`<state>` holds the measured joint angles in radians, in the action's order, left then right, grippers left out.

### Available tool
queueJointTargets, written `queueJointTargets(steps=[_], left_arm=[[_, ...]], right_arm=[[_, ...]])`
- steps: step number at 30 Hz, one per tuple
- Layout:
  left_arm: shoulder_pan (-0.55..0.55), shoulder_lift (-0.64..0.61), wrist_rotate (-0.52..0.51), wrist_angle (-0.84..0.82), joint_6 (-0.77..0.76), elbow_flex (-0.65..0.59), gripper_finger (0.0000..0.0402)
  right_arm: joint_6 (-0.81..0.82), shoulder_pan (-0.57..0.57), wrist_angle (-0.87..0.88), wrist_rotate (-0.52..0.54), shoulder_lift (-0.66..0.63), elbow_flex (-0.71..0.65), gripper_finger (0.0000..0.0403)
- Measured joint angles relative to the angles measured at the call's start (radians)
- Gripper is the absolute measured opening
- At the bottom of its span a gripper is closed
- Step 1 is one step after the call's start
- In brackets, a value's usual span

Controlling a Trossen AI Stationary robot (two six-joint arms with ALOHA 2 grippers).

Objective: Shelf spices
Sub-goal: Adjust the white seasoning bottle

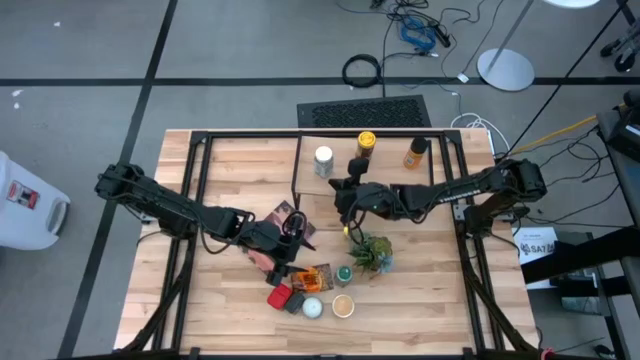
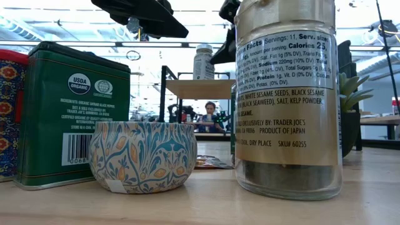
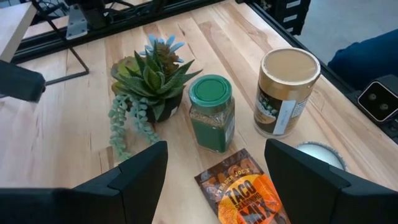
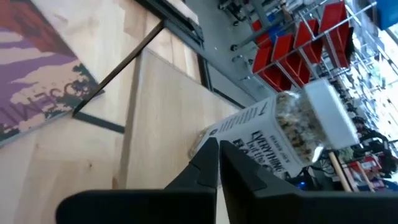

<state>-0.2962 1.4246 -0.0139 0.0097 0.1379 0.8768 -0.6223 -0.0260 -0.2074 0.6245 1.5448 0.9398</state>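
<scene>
My right pincer point(image 4: 217, 163) closed, empty, white-capped jar point(image 4: 292, 127) just beyond on shelf point(image 1: 385, 160), my left pincer point(image 3: 214, 171) open over orange packet point(image 3: 249, 193).

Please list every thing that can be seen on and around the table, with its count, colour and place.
table: one, light wood, under everything
shelf: one, light wood on a black frame, far side of the table
white-topped jar: one, on the shelf
yellow-topped jar: one, on the shelf
dark-topped jar: one, amber, on the shelf
potted plant: one, green, table middle
picture book: one, maroon, flat beside the shelf
orange packet: one, flat, near side
green-topped jar: one, beside the packet
tan-topped jar: one, near edge
white tin: one, near edge
red tin: one, near edge
dark tin: one, beside the red tin
person: one, far behind the table
left gripper: open, empty, near the packet
right gripper: shut, empty, before the white-topped jar
</scene>
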Motion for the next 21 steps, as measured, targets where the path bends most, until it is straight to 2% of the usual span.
queueJointTargets(steps=[13, 21], left_arm=[[0.0, 0.0, -0.003, 0.007, 0.0, 0.0, 0.0279], [0.0, 0.0, -0.003, 0.006, 0.0, 0.0, 0.0279]], right_arm=[[0.036, 0.062, -0.04, -0.093, 0.019, 0.002, 0.0], [0.035, 0.079, -0.046, -0.099, 0.101, 0.031, 0.0]])
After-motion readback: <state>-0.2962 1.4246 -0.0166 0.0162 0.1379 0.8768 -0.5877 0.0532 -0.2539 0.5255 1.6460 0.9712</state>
